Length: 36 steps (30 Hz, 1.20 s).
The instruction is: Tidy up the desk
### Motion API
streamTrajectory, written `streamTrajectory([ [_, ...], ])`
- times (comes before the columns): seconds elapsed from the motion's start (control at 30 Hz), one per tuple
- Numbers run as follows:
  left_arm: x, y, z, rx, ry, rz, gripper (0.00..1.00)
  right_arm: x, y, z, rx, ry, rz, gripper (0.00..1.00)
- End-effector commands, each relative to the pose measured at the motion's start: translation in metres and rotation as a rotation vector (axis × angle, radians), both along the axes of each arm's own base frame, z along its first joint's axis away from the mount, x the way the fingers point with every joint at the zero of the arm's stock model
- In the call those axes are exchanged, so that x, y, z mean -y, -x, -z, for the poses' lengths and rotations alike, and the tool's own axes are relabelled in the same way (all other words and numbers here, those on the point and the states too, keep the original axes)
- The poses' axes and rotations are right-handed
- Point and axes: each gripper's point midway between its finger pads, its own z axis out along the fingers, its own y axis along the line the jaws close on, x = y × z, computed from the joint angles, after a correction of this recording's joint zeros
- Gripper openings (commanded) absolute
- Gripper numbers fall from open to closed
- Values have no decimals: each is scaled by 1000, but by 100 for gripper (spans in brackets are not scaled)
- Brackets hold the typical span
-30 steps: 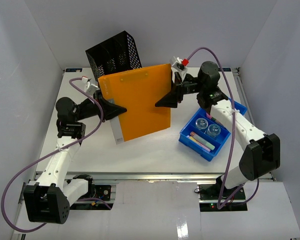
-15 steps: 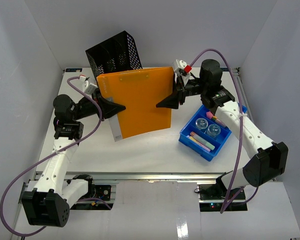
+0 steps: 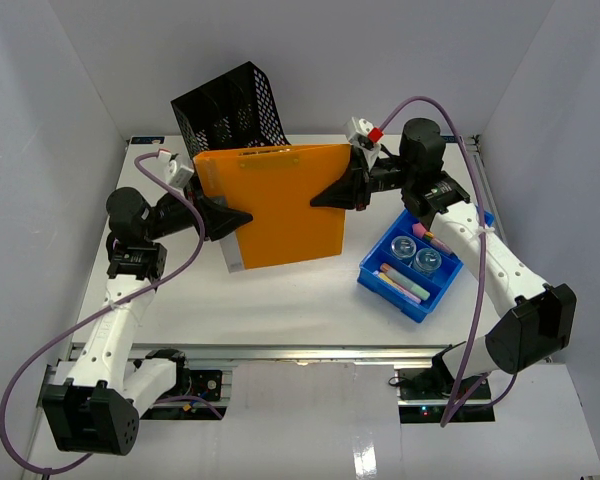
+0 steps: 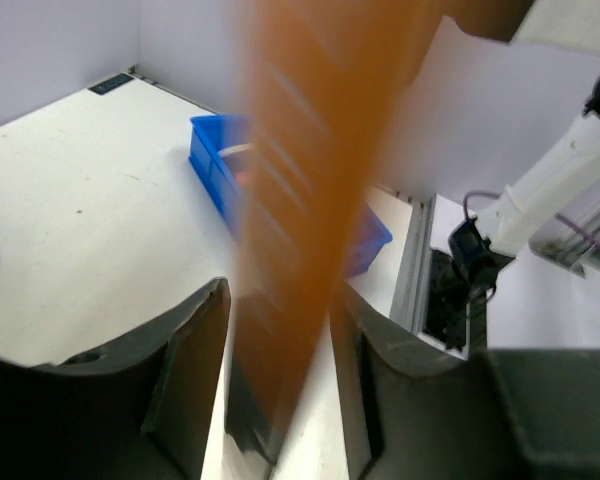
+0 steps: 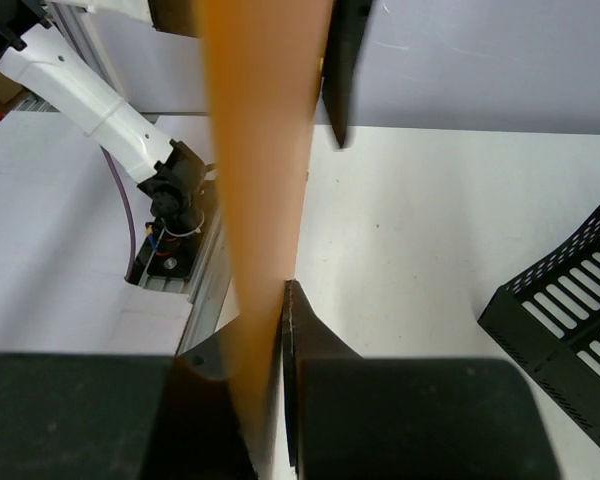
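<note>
Two arms reach inward from the near corners, forearms raised and wrists turned toward each other over the middle of the counter [image 3: 300, 300].

1. Left arm: elbow bent out toward the left wall, wrist pointing right. Left fingers [image 3: 225, 215] are opening around the left edge of an orange board [image 3: 280, 205]. The left wrist view shows one finger [image 4: 190, 340] on each side of the blurred board [image 4: 300, 200].
2. Right arm: stretched over the blue bin [image 3: 425, 262], wrist pointing left. Right fingers [image 3: 332, 197] are closed on the board's right edge. The right wrist view shows the board [image 5: 260, 200] pinched edge-on against a dark finger [image 5: 315, 345].
3. Orange board: between both arms, roughly upright and tilted, with a clip at its top edge and a grey strip along its lower left side. Whether its bottom edge touches the counter cannot be told.
4. Counter: white, flat and rectangular, with a metal rail along its front edge and pale grey walls on three sides. It fills the floor of the enclosure beneath both arms.
5. Black mesh file holder [image 3: 230, 108]: standing at the far left, just behind the board.
6. Blue bin: at right, holding two small clear jars and coloured markers.
</note>
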Motion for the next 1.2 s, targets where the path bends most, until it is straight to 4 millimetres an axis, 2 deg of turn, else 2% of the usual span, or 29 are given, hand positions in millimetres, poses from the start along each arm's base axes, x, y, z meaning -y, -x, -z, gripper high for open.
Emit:
streamTrajectory([
  [0.0,-9,-6,-28,90,22,-121,62,2,0,-25,65,-39,6,8],
  [0.03,-12,-6,-31,106,25,-157,74,3,-8,-24,64,-38,31,8],
  [0.1,-16,-8,-33,128,18,-204,86,6,-19,-25,60,-37,66,8],
  [0.13,-19,-9,-35,128,16,-232,91,9,-26,-27,63,-39,92,8],
  [0.23,-28,-14,-34,135,1,-312,95,13,-50,-25,56,-35,153,8],
  [0.43,-46,-21,-28,141,-15,-463,96,14,-88,-29,39,-37,230,8],
  [0.63,-65,-26,-7,109,-30,-597,97,11,-116,-27,22,-36,302,8],
  [0.73,-70,-27,8,90,-32,-633,97,13,-128,-33,25,-45,343,8],
  [0.9,-86,-27,27,42,-56,-736,97,16,-154,-53,36,-77,422,8],
  [1.03,-101,-23,38,17,-83,-823,97,9,-182,-79,51,-132,460,8],
  [1.07,-101,-23,39,17,-83,-825,97,9,-183,-80,46,-133,462,8],
  [1.17,-115,-17,50,1,-87,-906,97,4,-217,-89,63,-176,534,8],
])
